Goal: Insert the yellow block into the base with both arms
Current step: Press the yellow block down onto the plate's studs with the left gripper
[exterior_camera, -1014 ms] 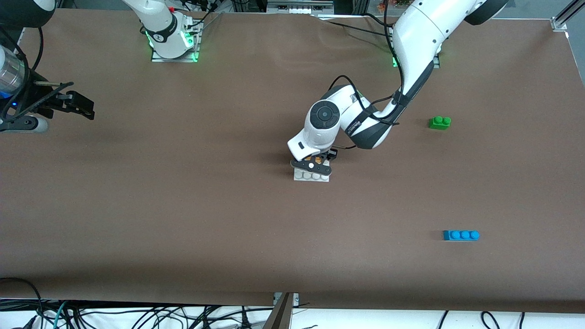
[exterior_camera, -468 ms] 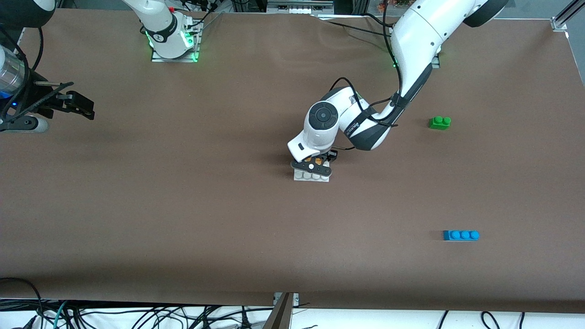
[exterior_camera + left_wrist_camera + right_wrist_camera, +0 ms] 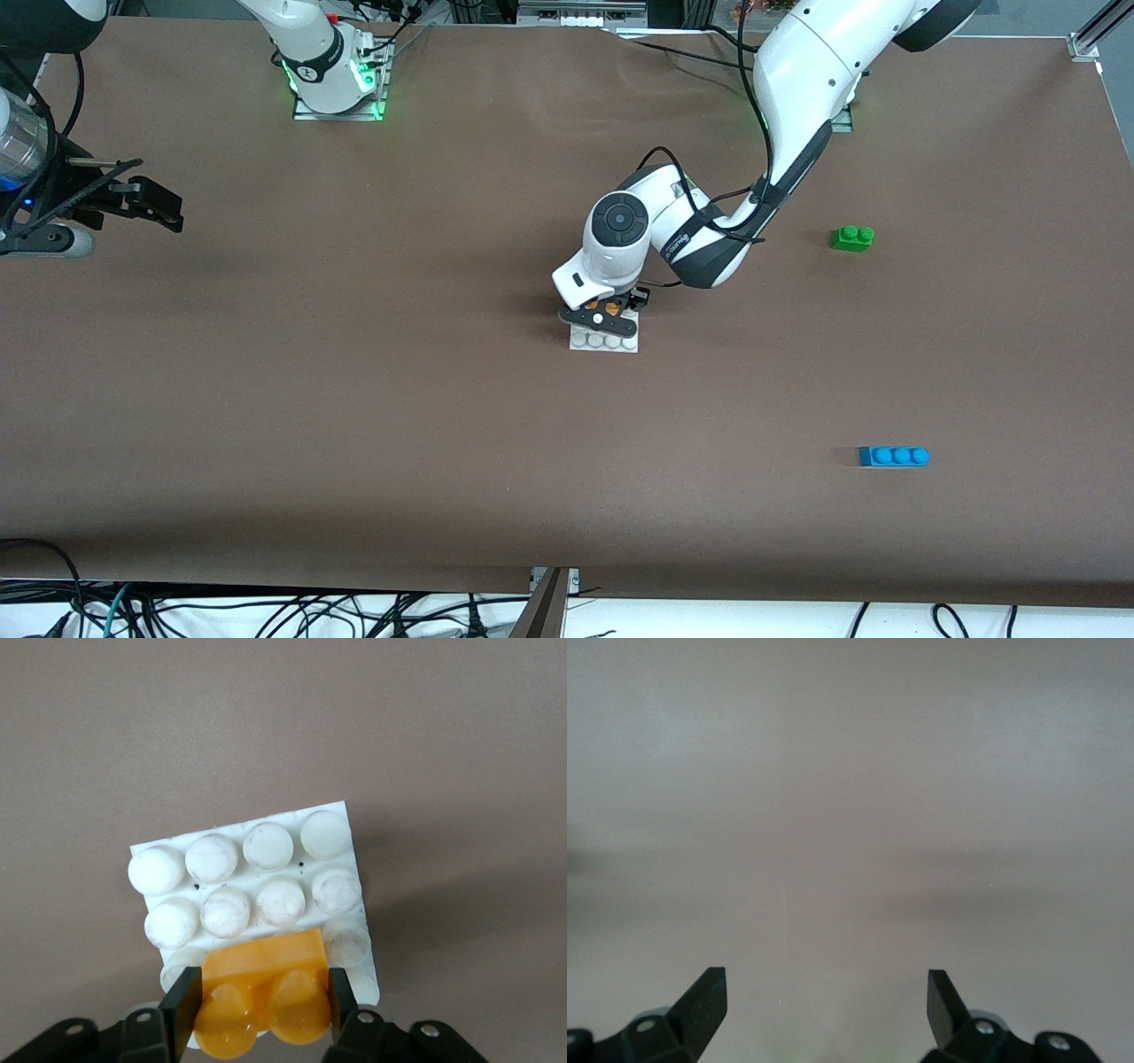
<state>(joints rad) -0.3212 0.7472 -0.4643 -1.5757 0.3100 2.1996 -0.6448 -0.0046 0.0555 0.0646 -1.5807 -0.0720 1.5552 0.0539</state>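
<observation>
Over the last second the left arm's wrist has shifted slightly away from the front camera and toward the right arm's end of the surface. The left pincer (image 3: 601, 316) has moved with it across the base (image 3: 604, 341), so that more of the base's row of studs nearest the camera is now uncovered. The pincer has stayed closed throughout.

In the left wrist view, the left pincer (image 3: 262, 1003) is clamped on the yellow block (image 3: 263, 992), one finger on each end face. The block sits over the base (image 3: 252, 895) at the edge closest to that pincer, with its two studs facing up. Whether it is already pressed home on the studs cannot be told; it appears aligned with a stud row, so the step in hand is judged to be final positioning and seating.

The right pincer (image 3: 155, 206) waits over bare surface near the right arm's end, fingers (image 3: 700, 1001) spread wide, holding nothing. It is well apart from the base and so gives it no support.

Count:
- Arms: two.
- Yellow block: one, in the left pincer.
- Base: one, near the middle of the surface.
- Green brick (image 3: 852, 237): one, toward the left arm's end.
- Blue brick (image 3: 894, 456): one, nearer the front camera than the green brick.
</observation>
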